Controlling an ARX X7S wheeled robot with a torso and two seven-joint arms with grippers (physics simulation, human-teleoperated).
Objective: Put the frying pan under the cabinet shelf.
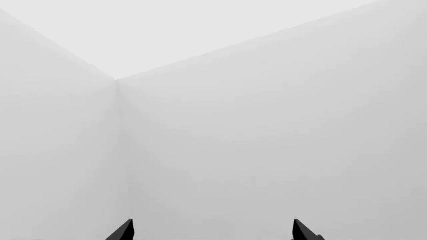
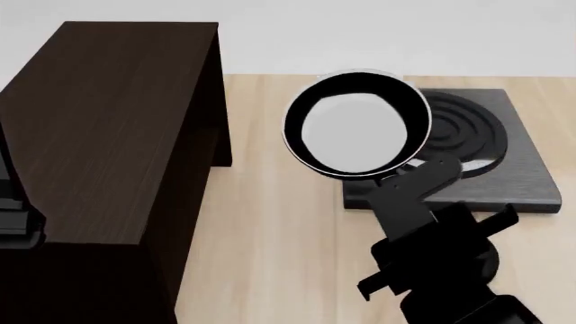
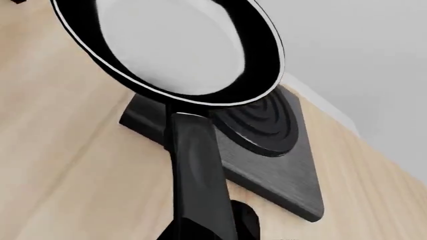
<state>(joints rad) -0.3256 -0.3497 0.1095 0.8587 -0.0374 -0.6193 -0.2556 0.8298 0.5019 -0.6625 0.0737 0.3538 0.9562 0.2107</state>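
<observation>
The frying pan [image 2: 357, 125] is black with a thin pale rim and a glossy pale inside. It hangs tilted above the table, hiding the stove plate's far left corner. My right gripper [image 2: 421, 181] is shut on its long black handle [image 3: 193, 165], which runs from the pan [image 3: 173, 45] down to the gripper [image 3: 207, 231]. The cabinet shelf [image 2: 108, 121], a big dark brown box, stands to the left of the pan with a gap between them. My left gripper [image 1: 213, 232] is open, with only its two fingertips in view, facing bare white walls.
A square black ringed stove plate [image 2: 504, 158] lies on the light wooden table [image 2: 270, 236] behind and to the right of the pan; it also shows as the stove plate [image 3: 267, 150] in the right wrist view. Part of my left arm [image 2: 13, 219] shows at the left edge beside the cabinet.
</observation>
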